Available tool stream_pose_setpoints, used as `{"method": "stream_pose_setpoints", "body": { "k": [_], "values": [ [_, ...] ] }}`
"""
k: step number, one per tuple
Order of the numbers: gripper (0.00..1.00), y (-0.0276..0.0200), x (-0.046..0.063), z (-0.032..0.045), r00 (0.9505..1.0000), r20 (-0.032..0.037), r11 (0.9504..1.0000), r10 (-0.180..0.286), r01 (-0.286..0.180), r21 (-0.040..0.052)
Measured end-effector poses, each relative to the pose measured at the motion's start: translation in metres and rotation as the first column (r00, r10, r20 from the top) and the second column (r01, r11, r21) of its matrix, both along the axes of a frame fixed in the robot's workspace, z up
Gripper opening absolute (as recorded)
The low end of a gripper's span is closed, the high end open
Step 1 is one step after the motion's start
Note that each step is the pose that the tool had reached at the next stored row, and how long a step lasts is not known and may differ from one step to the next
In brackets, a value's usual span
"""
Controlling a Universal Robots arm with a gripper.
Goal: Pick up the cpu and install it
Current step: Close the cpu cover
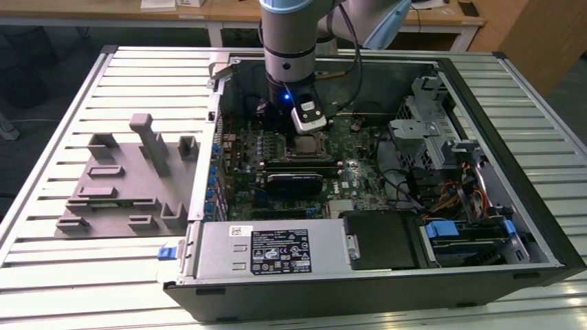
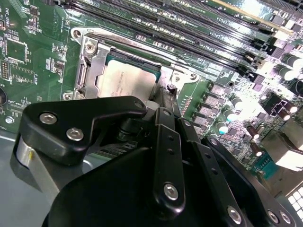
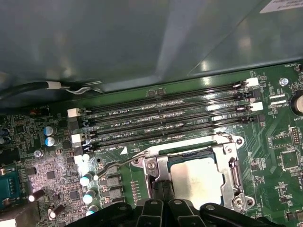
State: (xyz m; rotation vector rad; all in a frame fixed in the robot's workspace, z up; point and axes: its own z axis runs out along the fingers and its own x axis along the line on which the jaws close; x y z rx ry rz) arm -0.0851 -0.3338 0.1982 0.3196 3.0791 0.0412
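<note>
**Chip in the socket frame, gripper hard beside it**

The cpu [image 3: 199,182], a small flat square with a dull silvery-grey top plate, lay inside the square window of the bright metal socket frame [image 3: 232,170] on the green motherboard [image 3: 274,161]. In the second wrist view the plate looked pale and matte, with faint print, and the stamped steel frame bordered it. Whether it was fully seated could not be told.

The gripper [image 2: 166,101] was made of black matte links with rounded edges, joined by shiny round-headed screws. It stood just beside one edge of the chip, right at the frame. The pincer was together, with nothing held in it. A thin bent wire lever [image 3: 111,166] ran out from the frame's corner.

Long, narrow black memory slots [image 3: 170,123] with white end clips lay in parallel rows next to the socket. Small cylindrical capacitors [image 3: 49,135] with glinting tops clustered near the lever.

In the exterior view the arm reached down into an open computer case [image 1: 513,206] of grey sheet metal, which lay on a ribbed, slatted table [image 1: 55,124]. A grey moulded tray [image 1: 119,185] with blocky upright posts sat well apart, on the exterior view's left.
</note>
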Motion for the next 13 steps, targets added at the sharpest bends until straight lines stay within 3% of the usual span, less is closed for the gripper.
{"method": "stream_pose_setpoints", "body": {
  "k": [13],
  "values": [
    [0.11, 0.0, -0.0004, -0.0006, 1.0, 0.0002, 1.0, 0.0, 0.0, 0.0]
  ]
}}
